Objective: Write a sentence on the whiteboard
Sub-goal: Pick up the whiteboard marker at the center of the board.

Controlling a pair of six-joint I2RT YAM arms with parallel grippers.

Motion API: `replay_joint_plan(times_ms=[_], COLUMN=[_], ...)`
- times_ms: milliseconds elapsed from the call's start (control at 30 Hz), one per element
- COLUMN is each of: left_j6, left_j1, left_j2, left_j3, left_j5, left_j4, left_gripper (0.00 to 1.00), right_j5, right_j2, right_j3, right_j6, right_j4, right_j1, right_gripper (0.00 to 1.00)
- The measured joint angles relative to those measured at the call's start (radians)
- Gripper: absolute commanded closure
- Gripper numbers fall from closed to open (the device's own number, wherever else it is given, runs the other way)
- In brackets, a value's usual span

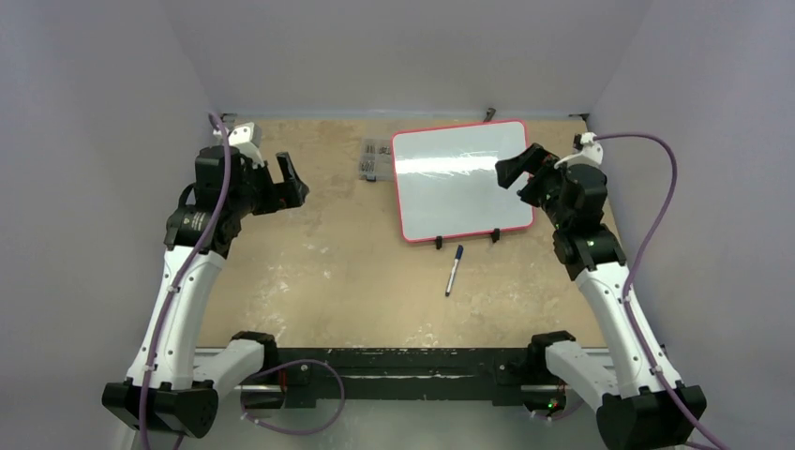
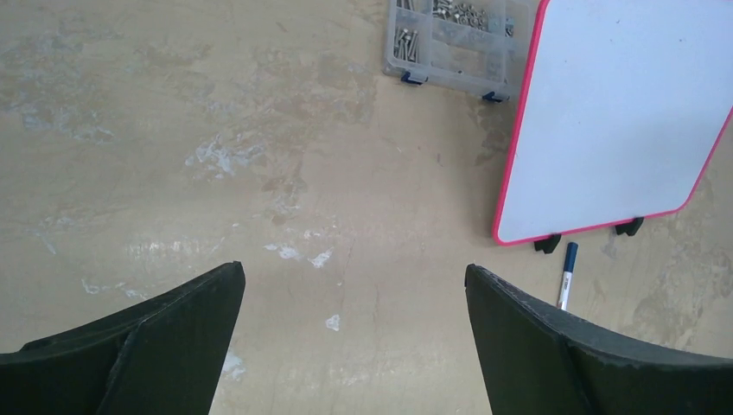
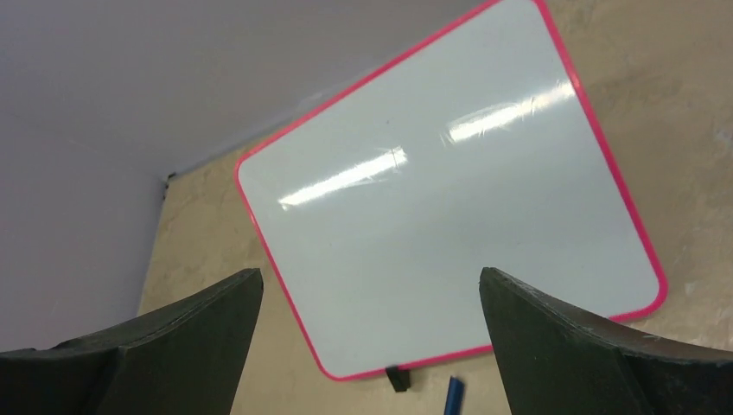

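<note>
The right tool [image 1: 516, 167], jaws spread wide and holding nothing, hovers above the right-hand edge of the whiteboard [image 1: 459, 183], which lies at the far right of the tabletop [image 1: 328, 262]. Its own camera looks down between the two dark fingers onto the red-framed board, which shows no writing, only streaks of glare. The left tool [image 1: 281, 178], equally wide and empty, hangs over bare tabletop well apart from the board on the far left.

A blue-capped marker [image 1: 454, 270] lies uncapped or capped (the pictures do not settle it) just beyond the board's near edge, beside its two small black feet. Its long axis runs roughly from the board toward the arm bases, slightly slanted, with the dark end pointing at the board. From the right tool it lies nearer the bases and a little to the left; the right arm is clearly the closer of the two. A clear parts box [image 1: 375, 159] of small hardware sits just beside the board's left edge.

With the board blank, writing appears not yet begun; picking up the marker looks like the first call, likely across its slim body.
</note>
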Motion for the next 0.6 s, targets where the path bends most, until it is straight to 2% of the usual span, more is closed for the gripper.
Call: replay_joint_plan(times_ms=[167,267,433,600], left_j6=[0.011,0.014,0.018,0.018], left_j1=[-0.014,-0.015,-0.021,-0.027], left_j2=[-0.003,-0.006,-0.015,-0.033], left_j3=[-0.006,-0.007,-0.007,-0.018], left_j5=[0.017,0.026,0.029,0.027], left_j4=[-0.012,-0.014,-0.019,-0.019], left_gripper=[0.0,0.0,0.0,0.0], right_j5=[-0.113,-0.137,-0.065,0.02], right_j2=[0.015,0.002,0.083,0.16], right_j3=[-0.007,-0.053,-0.089,-0.144], right_j6=[0.078,0.149,0.249,0.315], right_j4=[-0.126,-0.161,-0.299,-0.349], right_j1=[0.014,0.081,0.32,0.414], right_gripper=[0.01,0.01,0.01,0.01])
